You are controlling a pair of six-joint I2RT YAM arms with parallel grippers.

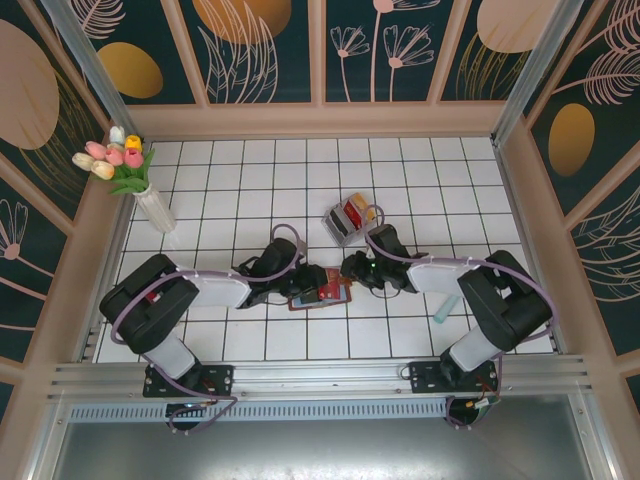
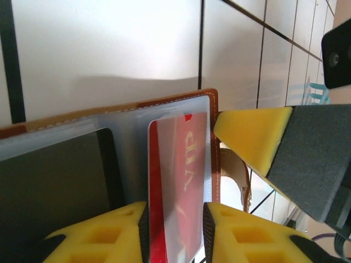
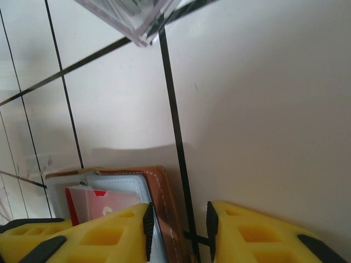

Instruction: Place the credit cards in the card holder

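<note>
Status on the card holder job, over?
Both jaws open: left gripper straddles red card, right gripper at card holder edge. Red card in sleeve. Tray apart.

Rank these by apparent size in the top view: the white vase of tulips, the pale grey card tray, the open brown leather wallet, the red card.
1. White vase of tulips
2. Pale grey card tray and open brown leather wallet: alike, wallet partly covered, so unranked
3. Red card
</note>
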